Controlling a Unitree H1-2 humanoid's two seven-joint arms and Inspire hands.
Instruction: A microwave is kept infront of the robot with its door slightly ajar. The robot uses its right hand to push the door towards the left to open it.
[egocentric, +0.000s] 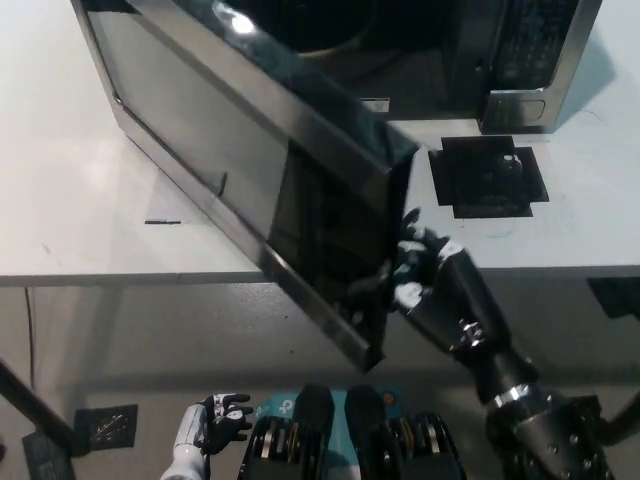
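The steel microwave (500, 60) stands at the back of the white table (90, 220). Its dark glass door (250, 170) is swung far out to the left, its free edge reaching past the table's front edge. My black right hand (425, 275) is pressed against the inner side of the door near that free edge, fingers spread, holding nothing. The dark cavity shows behind the door. My white left hand (212, 425) hangs low at the lower left, away from the table, fingers slightly curled and empty.
A black square mat (490, 178) lies on the table in front of the microwave's control panel (525, 45). A short black tape mark (162, 221) sits on the table at left. Below the table edge is grey floor with a black marker (100, 425).
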